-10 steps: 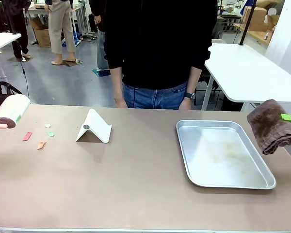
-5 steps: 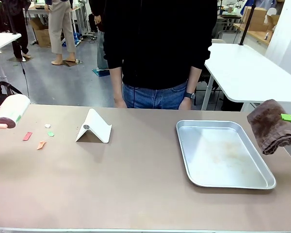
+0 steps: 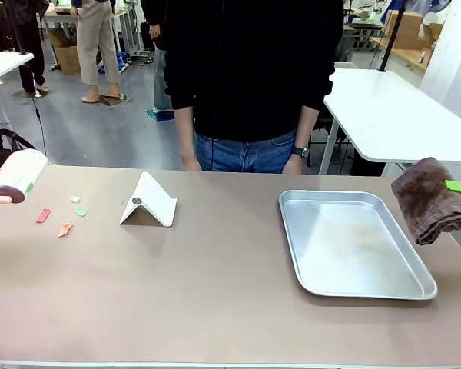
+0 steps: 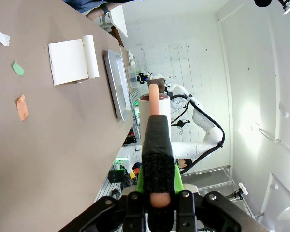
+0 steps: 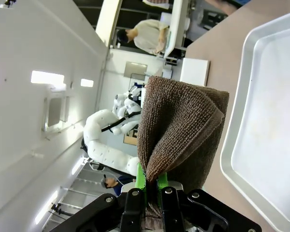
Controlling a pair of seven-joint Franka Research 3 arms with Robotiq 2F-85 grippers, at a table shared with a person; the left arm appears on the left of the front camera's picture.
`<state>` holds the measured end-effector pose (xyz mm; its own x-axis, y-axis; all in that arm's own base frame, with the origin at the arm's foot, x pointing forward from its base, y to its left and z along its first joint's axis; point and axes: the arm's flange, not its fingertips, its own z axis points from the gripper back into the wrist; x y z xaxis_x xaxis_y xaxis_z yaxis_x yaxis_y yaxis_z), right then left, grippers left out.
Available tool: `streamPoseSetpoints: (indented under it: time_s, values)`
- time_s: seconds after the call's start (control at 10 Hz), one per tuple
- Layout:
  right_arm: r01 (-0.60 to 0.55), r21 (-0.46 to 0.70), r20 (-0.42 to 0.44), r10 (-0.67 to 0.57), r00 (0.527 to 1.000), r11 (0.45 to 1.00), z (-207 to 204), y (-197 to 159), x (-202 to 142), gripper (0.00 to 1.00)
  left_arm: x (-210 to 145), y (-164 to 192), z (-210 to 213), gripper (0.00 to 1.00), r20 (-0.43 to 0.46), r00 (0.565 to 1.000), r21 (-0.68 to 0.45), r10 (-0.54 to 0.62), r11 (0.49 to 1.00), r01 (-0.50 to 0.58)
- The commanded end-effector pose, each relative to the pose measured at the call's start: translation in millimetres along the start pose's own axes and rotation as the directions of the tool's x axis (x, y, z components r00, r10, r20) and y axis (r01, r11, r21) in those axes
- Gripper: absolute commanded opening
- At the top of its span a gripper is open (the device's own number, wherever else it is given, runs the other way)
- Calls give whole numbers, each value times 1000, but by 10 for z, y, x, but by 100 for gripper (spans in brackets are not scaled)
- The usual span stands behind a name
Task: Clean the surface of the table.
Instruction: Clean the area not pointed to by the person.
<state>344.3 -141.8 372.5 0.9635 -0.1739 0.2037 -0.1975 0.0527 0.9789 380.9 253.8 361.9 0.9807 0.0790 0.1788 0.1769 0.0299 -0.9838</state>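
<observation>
Brownish-tan table (image 3: 215,292) spans the front view: rigid, smooth, matte, a surface to wipe rather than grasp. Small coloured scraps (image 3: 65,229) lie near its left edge, a metal tray (image 3: 353,246) toward its right. Left gripper (image 4: 157,159) clamps a lint roller (image 3: 15,177); right gripper (image 5: 152,181) pinches a soft brown cloth (image 3: 429,200) at the right edge.

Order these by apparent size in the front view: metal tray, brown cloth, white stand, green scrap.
1. metal tray
2. brown cloth
3. white stand
4. green scrap, smallest

Bright even light, soft shadows, wall (image 4: 261,121) glare (wrist views), warped edges
</observation>
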Motion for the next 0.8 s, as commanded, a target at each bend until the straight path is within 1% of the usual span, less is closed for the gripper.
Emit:
streamPoseSetpoints:
  time_s: [0.0,0.1,0.2,0.3,0.4,0.6,0.7]
  values:
    - [-6,5,-6,6,1000,1000,-4,29,11,11,-23,-36,11,0,-1,1000,-16,-18,1000,18]
    - [-6,5,-6,6,1000,1000,-4,29,11,11,0,0,0,22,0,1000,0,0,1000,0]
    - [-6,5,-6,6,1000,1000,-4,29,11,11,42,-34,37,22,-23,1000,177,0,984,4]
    - [-6,5,-6,6,1000,1000,-4,29,11,11,136,-60,76,22,37,999,294,-27,956,15]
    - [-6,5,-6,6,1000,1000,-4,29,11,11,210,-62,55,22,67,997,373,-40,928,12]
    - [-6,5,-6,6,1000,1000,-4,29,11,11,337,-23,-56,22,111,993,521,-28,853,-34]
    - [-6,5,-6,6,1000,1000,-4,29,11,11,393,-23,-71,22,100,995,529,7,846,-60]
